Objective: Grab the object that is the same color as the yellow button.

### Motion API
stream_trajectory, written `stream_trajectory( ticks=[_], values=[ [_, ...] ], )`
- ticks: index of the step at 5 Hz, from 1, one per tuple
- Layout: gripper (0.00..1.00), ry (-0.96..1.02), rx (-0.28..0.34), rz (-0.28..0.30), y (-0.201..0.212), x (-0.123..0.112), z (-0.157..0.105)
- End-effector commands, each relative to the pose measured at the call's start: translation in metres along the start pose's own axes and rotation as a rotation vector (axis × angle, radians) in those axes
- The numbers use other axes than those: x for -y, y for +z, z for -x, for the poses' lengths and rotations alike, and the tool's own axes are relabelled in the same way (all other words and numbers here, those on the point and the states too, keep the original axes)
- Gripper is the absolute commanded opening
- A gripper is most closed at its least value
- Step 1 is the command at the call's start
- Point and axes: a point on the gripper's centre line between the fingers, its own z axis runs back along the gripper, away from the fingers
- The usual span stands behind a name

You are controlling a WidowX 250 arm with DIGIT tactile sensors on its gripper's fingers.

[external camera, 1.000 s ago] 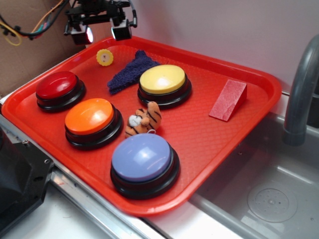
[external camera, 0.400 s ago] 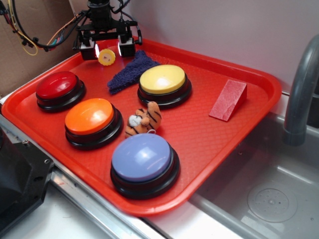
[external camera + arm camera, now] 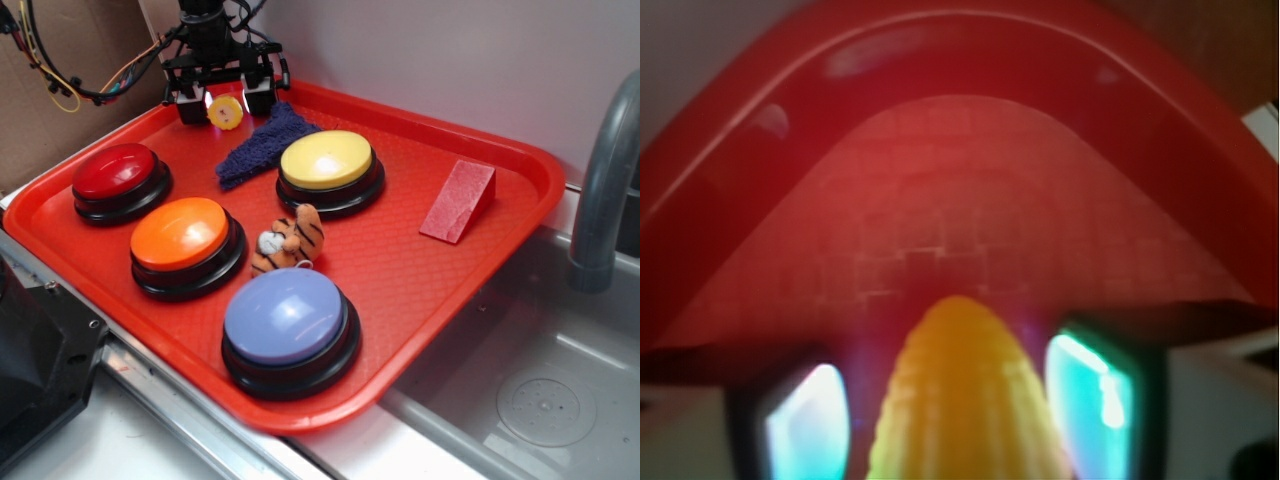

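Exterior view: fixed camera, raised, off the tray's [image 3: 520, 200] near corner, looking down obliquely across it toward the back wall. Moderate range; the whole tray is framed, with a sink basin [image 3: 540, 400] and faucet [image 3: 600, 190] at right and cardboard at upper left.

Wrist view: camera sits behind the gripper [image 3: 960, 420], very close to the tray floor [image 3: 940, 200], facing forward between the fingers [image 3: 805, 425] toward a curved tray corner. Focus is soft.

Shared area: the tray's far corner, where the gripper [image 3: 226, 100] stands in the exterior view. The yellow corn cob between the fingers there fills the wrist view's lower centre [image 3: 965, 400].
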Motion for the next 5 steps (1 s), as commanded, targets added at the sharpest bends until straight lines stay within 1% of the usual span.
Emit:
stream_trajectory(
  ticks=[1, 2, 3, 4, 5],
  values=[
    [0.00, -0.286, -0.023, -0.033, 0.082, -0.021, 0.028],
    [0.00, -0.445, -0.069, -0.054, 0.134, -0.020, 0.050],
    [0.00, -0.691, -0.122, -0.039, 0.164, -0.010, 0.075],
    [0.00, -0.886, -0.087, -0.032, 0.184, 0.009, 0.105],
    [0.00, -1.003, -0.101, 0.017, 0.198, 0.009, 0.132]
  ],
)
